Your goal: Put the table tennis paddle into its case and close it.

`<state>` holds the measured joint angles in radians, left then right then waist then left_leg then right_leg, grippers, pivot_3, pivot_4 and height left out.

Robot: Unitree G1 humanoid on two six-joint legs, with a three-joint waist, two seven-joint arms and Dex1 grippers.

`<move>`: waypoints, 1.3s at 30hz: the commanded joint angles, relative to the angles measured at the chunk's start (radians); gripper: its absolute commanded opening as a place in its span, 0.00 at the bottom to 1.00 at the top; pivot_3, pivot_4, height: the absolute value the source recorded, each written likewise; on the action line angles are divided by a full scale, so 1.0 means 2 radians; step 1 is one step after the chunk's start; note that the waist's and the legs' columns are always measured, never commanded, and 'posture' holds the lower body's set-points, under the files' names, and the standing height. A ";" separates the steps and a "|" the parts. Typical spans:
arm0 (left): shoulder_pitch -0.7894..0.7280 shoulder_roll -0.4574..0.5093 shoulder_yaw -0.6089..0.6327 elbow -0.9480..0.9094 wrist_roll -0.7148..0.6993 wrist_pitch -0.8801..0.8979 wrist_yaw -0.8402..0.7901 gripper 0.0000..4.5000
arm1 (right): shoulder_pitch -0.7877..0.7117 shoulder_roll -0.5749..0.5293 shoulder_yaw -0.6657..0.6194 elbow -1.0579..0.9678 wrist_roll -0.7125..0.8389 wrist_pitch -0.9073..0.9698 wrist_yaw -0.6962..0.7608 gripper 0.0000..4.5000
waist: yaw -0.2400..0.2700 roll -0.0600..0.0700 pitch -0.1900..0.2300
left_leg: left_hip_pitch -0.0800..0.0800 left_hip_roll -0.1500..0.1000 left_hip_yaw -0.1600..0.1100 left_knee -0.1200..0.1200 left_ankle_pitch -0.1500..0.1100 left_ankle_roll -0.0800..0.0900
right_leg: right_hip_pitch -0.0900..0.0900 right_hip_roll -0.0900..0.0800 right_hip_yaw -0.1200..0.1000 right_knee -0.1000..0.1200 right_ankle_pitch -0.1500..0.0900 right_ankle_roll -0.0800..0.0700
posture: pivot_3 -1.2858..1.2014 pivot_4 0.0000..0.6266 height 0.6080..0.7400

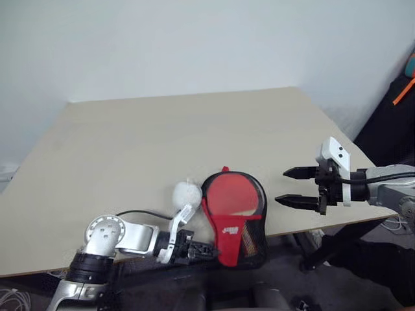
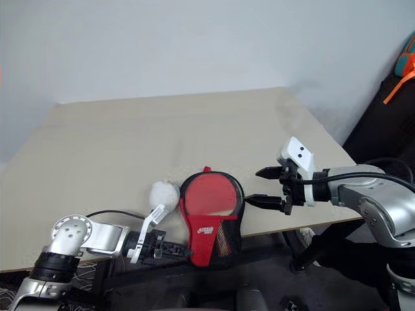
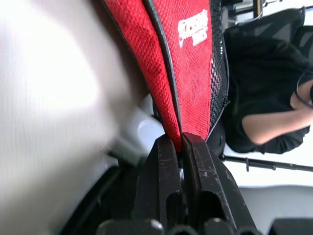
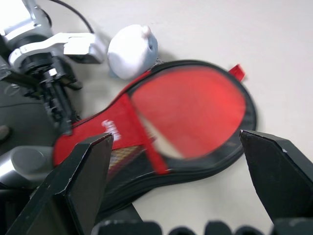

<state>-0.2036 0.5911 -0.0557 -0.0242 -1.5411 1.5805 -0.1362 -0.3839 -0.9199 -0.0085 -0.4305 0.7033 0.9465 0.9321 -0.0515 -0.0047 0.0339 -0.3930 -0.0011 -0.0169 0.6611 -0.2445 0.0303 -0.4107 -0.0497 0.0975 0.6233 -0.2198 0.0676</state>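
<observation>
Though mesh-edged, red paddle-shaped case point(image 1: 232, 217)

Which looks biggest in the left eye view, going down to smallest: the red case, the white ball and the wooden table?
1. Table, by far the largest.
2. Case, lying at the table's near edge.
3. White ball, beside the case, clearly the smallest.
Case and ball sit about equally near the camera, so that order is safe.

Plain beige table point(image 1: 162, 136), wide and bare across its far stretch. Down at the near edge, the case point(image 1: 235, 217), red paddle face showing through its clear side, narrow end hanging past the edge. Touching the case's left side, a white ball point(image 1: 186, 193).
</observation>
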 commanded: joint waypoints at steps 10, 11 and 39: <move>0.019 0.015 -0.059 -0.034 -0.154 -0.105 0.155 0.01 | -0.035 0.013 0.014 0.013 -0.007 -0.011 0.003 1.00 | 0.005 -0.002 0.002 | 0.000 -0.001 0.000 0.000 -0.001 -0.002 | 0.000 -0.001 -0.001 0.000 0.000 0.000 | 0.52 0.00 1.00; 0.020 0.016 -0.063 -0.035 -0.162 -0.113 0.163 0.01 | -0.035 0.014 0.015 0.014 -0.008 -0.011 0.003 1.00 | 0.006 -0.002 0.002 | 0.000 -0.001 0.000 0.000 -0.001 -0.002 | 0.000 -0.002 -0.001 0.000 0.000 0.000 | 0.52 0.00 1.00; -0.054 0.147 -0.017 -0.165 0.185 -0.299 -0.171 0.38 | -0.097 0.039 0.030 0.102 -0.055 -0.050 0.011 1.00 | 0.003 -0.004 0.005 | -0.001 -0.001 0.002 0.000 -0.001 -0.003 | -0.002 -0.002 -0.001 -0.001 0.000 0.000 | 0.52 0.00 1.00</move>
<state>-0.2396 0.9073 -0.0804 -0.3368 -1.3004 1.0815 -0.4167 -0.5302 -0.8406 0.0727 -0.2651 0.6207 0.8873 0.9518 -0.0459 -0.0128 0.0442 -0.3957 -0.0040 -0.0135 0.6606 -0.2470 0.0251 -0.4153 -0.0540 0.0948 0.6218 -0.2194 0.0670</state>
